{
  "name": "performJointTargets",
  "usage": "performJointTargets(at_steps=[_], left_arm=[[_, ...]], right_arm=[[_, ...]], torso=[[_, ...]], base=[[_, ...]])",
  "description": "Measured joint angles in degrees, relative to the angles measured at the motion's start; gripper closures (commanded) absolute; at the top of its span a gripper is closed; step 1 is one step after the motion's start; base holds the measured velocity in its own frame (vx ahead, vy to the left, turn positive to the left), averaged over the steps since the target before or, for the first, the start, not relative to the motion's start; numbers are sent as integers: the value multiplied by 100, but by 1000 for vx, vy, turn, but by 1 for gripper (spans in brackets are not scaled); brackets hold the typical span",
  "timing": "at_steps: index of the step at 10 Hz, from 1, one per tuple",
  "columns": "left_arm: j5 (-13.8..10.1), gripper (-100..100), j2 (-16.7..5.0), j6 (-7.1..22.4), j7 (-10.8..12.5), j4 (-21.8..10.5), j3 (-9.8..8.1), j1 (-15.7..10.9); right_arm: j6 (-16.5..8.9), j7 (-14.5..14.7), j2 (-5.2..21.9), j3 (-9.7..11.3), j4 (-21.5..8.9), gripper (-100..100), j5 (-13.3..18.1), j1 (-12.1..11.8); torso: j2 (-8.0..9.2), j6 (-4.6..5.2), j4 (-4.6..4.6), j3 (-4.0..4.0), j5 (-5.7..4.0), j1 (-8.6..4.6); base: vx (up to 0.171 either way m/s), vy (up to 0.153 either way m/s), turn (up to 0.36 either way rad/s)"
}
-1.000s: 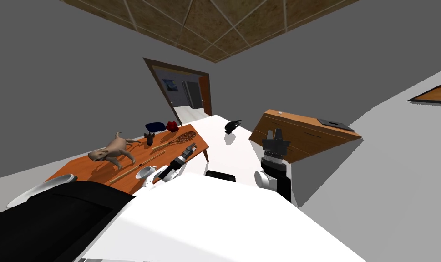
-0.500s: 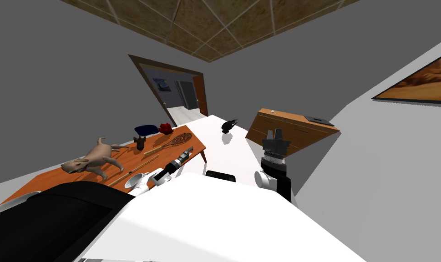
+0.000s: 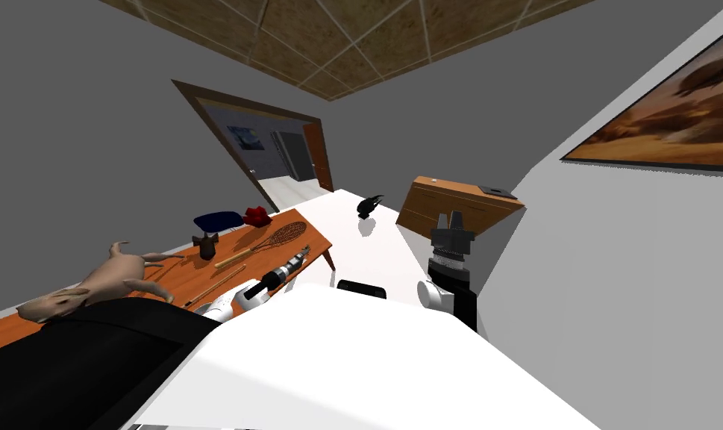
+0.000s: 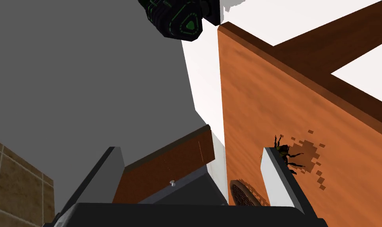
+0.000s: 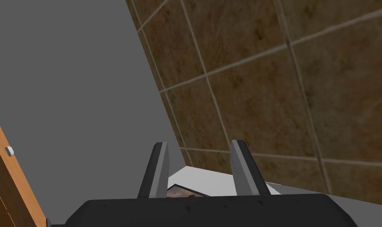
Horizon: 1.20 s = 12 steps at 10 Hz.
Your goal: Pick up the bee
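**A:** What does the step in hand call for?

**B:** The orange table (image 3: 315,235) lies at ten o'clock from the robot. The left gripper (image 4: 190,149) hangs over it, fingers spread and empty. The bee (image 4: 289,155), small and dark-legged, sits on the tabletop just outside one finger (image 4: 278,177). The hand probably needs to shift sideways to bracket the bee, then lower gently and close lightly on so slight a body.

**A:** And the setting?

**B:** Grey walls; a doorway (image 3: 277,153) at eleven o'clock; a wooden dresser (image 3: 434,209) at one o'clock; a racket (image 3: 285,235) on the flat tabletop. The right gripper (image 5: 198,143), raised at one o'clock, holds nothing, its fingers a narrow gap apart.
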State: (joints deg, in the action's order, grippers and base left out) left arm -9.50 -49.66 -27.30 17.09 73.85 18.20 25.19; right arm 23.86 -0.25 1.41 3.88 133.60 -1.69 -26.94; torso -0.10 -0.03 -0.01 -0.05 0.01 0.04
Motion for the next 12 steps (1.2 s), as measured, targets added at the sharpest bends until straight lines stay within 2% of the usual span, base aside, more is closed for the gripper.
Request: performJointTargets(at_steps=[2,3,4,6,7,8,9,11,12], left_arm=[[26,-100,-262,71,199,-445,217,5],[30,-100,-407,213,261,-429,258,184],[46,-100,-474,288,330,-537,344,116],[98,-100,-536,244,470,-1025,545,-70],[120,-100,-693,385,594,-1140,670,-92],[133,-100,-740,486,649,-1207,713,-87],[196,-100,-715,458,702,-1557,871,-208],[266,-100,-969,616,931,-1865,1133,-208],[333,-100,-977,641,1018,-2165,1297,-279]], right_arm=[[0,0,0,1,0,0,0,1],[0,0,0,0,0,0,0,1],[0,0,0,0,0,0,0,0],[0,0,0,1,0,0,0,1],[0,0,0,0,0,0,0,1],[0,0,0,0,0,0,0,-1],[0,0,0,0,0,0,0,0],[0,0,0,0,0,0,0,0],[0,0,1,0,0,0,0,0]], torso=[[-4,5,0,-2,-2,0],[-5,5,-1,-3,-1,3],[-4,0,0,-2,0,3],[1,5,1,1,-1,-3],[-5,7,0,-2,-2,2],[-3,-2,0,-2,0,3],[-5,4,0,-3,0,1],[-12,3,-2,-7,0,5],[-16,2,-3,-9,1,9]], base=[[40,10,-325],[27,22,-95],[10,6,33],[25,7,-306],[30,25,-95],[33,11,-185],[43,22,-359],[58,33,-283],[40,31,-89]])
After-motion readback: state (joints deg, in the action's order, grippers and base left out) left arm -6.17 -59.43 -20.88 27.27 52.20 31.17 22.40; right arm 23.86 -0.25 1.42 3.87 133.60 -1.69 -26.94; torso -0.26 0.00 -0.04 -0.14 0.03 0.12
